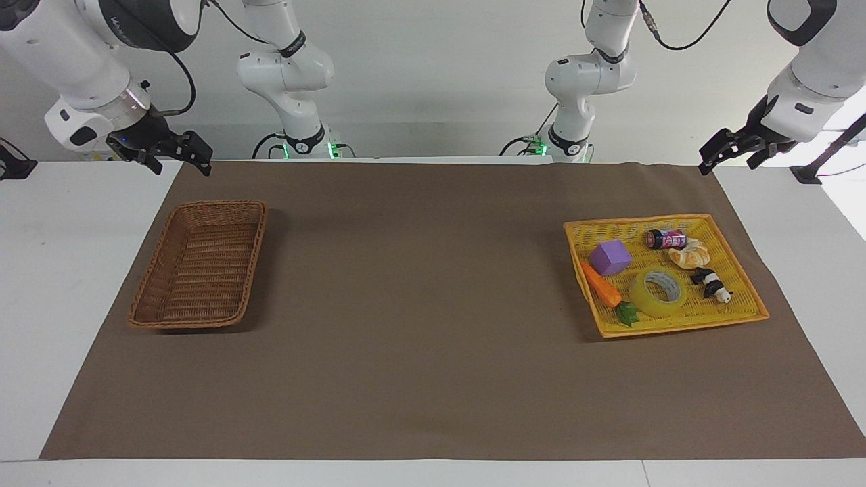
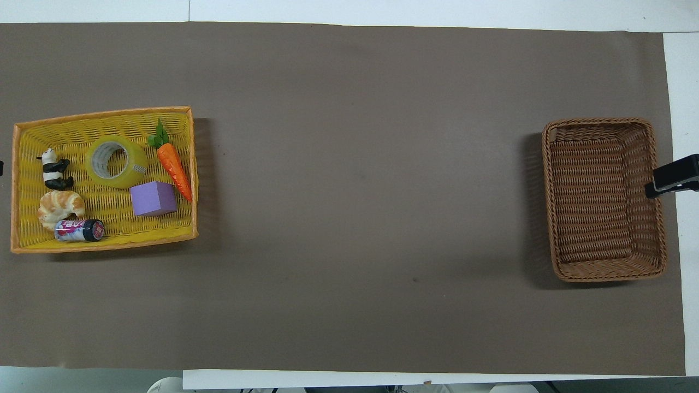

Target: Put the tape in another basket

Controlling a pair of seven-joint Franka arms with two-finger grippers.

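The tape point(image 1: 657, 293) is a yellow translucent roll. It lies flat in the yellow mesh tray point(image 1: 737, 270) at the left arm's end, between a carrot and a panda figure. It also shows in the overhead view point(image 2: 116, 162). The brown wicker basket point(image 1: 203, 267) stands empty at the right arm's end, and shows from above too point(image 2: 592, 199). My left gripper point(image 1: 734, 157) is open and empty, raised over the mat's corner by the tray. My right gripper point(image 1: 172, 159) is open and empty, raised over the mat's edge by the basket; part of it shows in the overhead view point(image 2: 674, 177).
The yellow tray point(image 2: 71, 128) also holds a purple cube point(image 1: 609, 258), an orange carrot point(image 1: 602, 285), a panda figure point(image 1: 710, 284), a croissant point(image 1: 690, 254) and a small can point(image 1: 666, 239). A brown mat point(image 1: 419, 304) covers the white table between tray and basket.
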